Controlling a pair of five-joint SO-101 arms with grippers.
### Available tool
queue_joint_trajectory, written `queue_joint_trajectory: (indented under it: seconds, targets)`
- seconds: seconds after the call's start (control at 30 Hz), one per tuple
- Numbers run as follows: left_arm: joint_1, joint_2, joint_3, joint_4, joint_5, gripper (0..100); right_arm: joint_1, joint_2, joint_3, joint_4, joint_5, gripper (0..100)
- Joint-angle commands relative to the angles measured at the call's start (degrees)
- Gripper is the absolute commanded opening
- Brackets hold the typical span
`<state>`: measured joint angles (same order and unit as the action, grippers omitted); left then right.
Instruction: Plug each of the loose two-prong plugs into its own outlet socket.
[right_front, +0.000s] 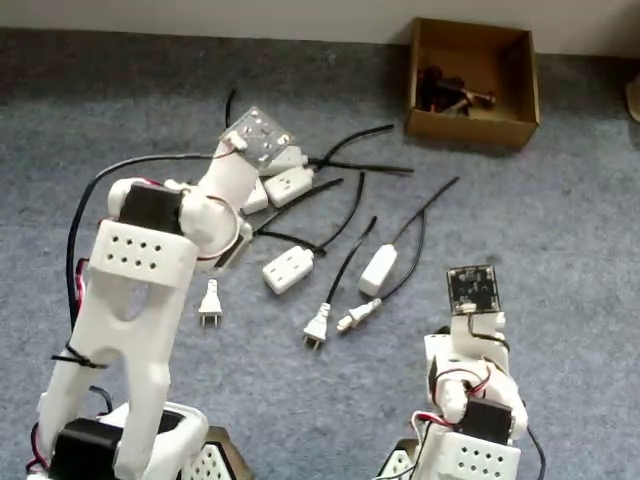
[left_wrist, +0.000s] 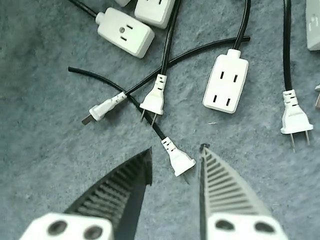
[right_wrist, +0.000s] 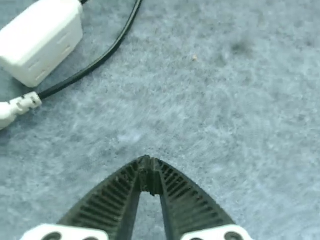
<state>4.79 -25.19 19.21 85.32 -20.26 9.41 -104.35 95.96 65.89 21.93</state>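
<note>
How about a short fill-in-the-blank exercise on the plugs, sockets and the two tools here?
1. The left tool is ____, with a white plug lying between its tips.
2. The right tool is ____ over the grey carpet.
3. The cords are coloured ____.
4. The socket block shows ____ pairs of slots.

Missing words: open; shut; black; two.

Grey carpet (right_front: 560, 230), cardboard box (right_front: 470, 85) behind.
</note>
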Motion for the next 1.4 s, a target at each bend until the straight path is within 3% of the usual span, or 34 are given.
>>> queue_joint_trajectory:
  seconds: [0.0,0.23,0.4,0.63,0.8,1.03,1.2,1.37]
  targets:
    - [-2.2,-5.1,4.9,0.0,0.4,14,1.4,-0.9,7.3,-3.2,1.3,0.6]
    - [-5.7,-13.1,17.8,-9.2,0.4,14,1.4,-0.8,0.3,0.0,1.4,1.4]
    - [-6.1,-19.2,24.7,-14.5,0.6,14,1.3,-0.8,-7.3,5.2,1.1,12.6]
    - [-6.1,-24.4,30.3,-15.6,0.8,14,1.4,0.0,-14.8,5.8,1.2,13.9]
    - [-6.1,-25.0,33.3,-19.0,6.2,14,1.4,12.1,-23.6,5.8,1.1,13.9]
    - [-6.1,-25.0,35.5,-20.0,6.2,14,0.9,34.5,-42.2,8.2,0.7,13.9]
    - [-6.1,-25.0,35.7,-20.4,6.2,14,-6.4,44.6,-51.6,16.6,-3.3,13.9]
    - [-6.4,-25.0,38.7,-23.0,6.2,14,-14.5,46.7,-54.6,18.7,-3.7,13.9]
